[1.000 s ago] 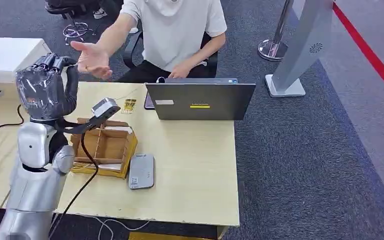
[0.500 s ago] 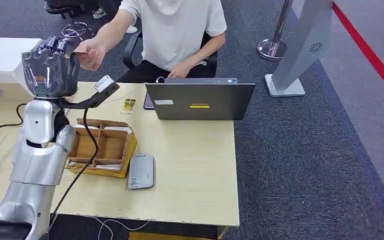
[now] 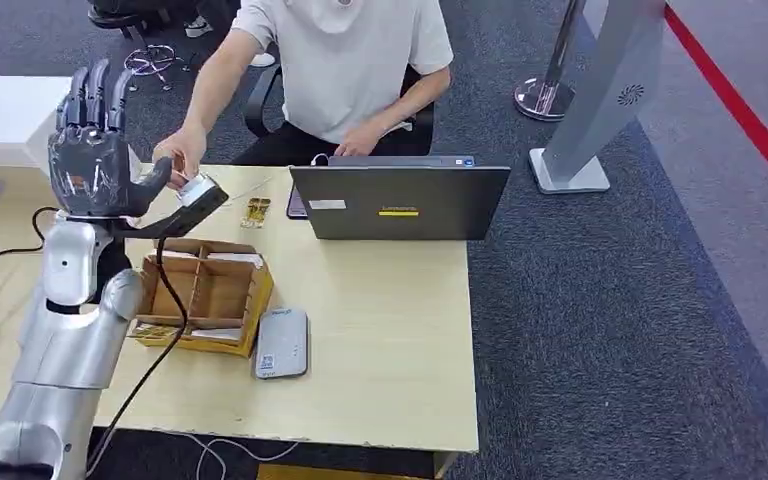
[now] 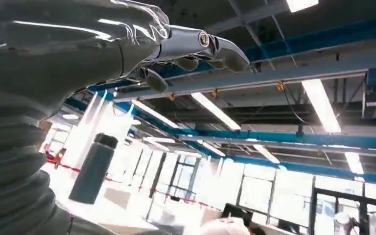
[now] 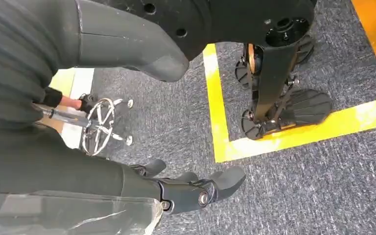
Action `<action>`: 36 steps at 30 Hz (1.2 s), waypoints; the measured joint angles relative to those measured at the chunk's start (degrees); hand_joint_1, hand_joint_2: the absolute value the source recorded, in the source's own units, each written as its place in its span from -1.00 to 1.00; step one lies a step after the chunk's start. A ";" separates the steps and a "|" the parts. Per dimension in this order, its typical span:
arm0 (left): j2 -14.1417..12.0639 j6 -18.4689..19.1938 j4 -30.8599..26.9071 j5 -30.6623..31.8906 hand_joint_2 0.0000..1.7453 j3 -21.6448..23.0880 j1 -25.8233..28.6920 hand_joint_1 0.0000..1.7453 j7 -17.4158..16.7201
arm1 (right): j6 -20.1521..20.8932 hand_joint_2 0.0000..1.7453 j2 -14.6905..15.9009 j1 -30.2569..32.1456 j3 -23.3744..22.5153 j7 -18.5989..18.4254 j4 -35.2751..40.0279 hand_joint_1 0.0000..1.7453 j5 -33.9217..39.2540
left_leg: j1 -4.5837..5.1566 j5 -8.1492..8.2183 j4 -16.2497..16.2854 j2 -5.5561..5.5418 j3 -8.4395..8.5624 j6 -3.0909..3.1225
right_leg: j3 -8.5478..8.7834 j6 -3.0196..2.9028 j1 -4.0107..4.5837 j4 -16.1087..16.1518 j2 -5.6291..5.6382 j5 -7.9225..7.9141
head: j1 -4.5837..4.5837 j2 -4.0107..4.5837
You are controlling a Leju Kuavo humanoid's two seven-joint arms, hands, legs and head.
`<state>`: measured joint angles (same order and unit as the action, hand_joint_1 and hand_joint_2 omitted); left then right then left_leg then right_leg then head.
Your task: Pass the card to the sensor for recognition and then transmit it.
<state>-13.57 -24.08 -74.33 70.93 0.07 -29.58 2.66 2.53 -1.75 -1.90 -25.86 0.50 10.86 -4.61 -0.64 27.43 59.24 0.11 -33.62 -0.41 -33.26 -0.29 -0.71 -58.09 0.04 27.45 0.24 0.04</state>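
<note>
My left hand (image 3: 92,160) is raised above the table's left part, fingers spread and pointing up, with nothing in it. In the left wrist view the left hand (image 4: 127,49) shows against the ceiling, empty. A person's hand (image 3: 182,155) is low at the table's far edge, just behind my wrist camera; I cannot make out the card in it. The grey sensor (image 3: 282,343) lies flat on the table beside a wooden divided box (image 3: 205,295). My right hand (image 5: 186,188) hangs over the carpet, fingers loosely extended and empty.
A person sits behind the table at a grey laptop (image 3: 400,203). A small gold item (image 3: 256,210) lies near the laptop. A black cable runs from my left wrist down over the box. A silver stand (image 3: 600,90) rises on the carpet to the right.
The person took the card from my left hand and lowered their hand toward the table. My left hand's fingers went from curled to spread, and the hand sank slightly.
</note>
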 joint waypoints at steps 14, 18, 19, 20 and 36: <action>-6.29 6.87 -6.63 -45.98 1.00 -22.83 12.31 -1.00 23.04 | 0.22 1.00 0.09 0.40 -2.75 2.05 0.00 -1.00 1.33 | -0.09 0.08 -0.05 0.25 -0.11 -0.08 | -0.16 -0.08 0.09 -0.03 0.26 0.08 | 0.00 0.00; -8.64 16.71 -1.92 -63.45 1.00 -37.53 12.32 -1.00 23.19 | 0.68 1.00 0.39 0.24 -3.83 2.19 0.02 -1.00 1.73 | -0.13 0.10 -0.09 0.33 -0.09 -0.12 | -0.13 -0.10 0.13 -0.04 0.33 0.08 | -0.02 0.00; -9.53 19.18 0.53 -67.05 1.00 -41.13 12.37 -1.00 23.30 | 0.92 1.00 0.52 0.24 -4.11 2.10 0.00 -1.00 1.81 | -0.13 0.11 -0.11 0.38 -0.08 -0.13 | -0.10 -0.11 0.13 -0.06 0.37 0.09 | 0.02 0.00; -10.48 21.23 3.67 -70.07 1.00 -45.13 12.55 -1.00 23.54 | 1.05 1.00 0.61 0.24 -4.33 1.92 0.00 -1.00 1.81 | -0.14 0.12 -0.12 0.42 -0.08 -0.15 | -0.13 -0.12 0.13 -0.06 0.43 0.09 | 0.02 0.00; -14.34 30.95 47.78 -96.89 1.00 -74.29 22.25 -1.00 22.39 | -0.61 1.00 1.95 -0.41 -7.17 -0.35 0.00 -1.00 1.38 | -0.01 0.30 -0.09 0.16 -0.05 -0.06 | 0.04 -0.04 0.02 0.15 0.11 0.25 | -0.11 0.00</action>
<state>-27.91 6.86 -26.55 -25.97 -74.23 -7.33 25.05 1.92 0.20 -2.31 -33.03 0.15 10.86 -3.24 -0.66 27.73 59.15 0.28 -33.66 -0.47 -33.22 -0.32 -0.69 -57.95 0.15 27.69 0.13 0.04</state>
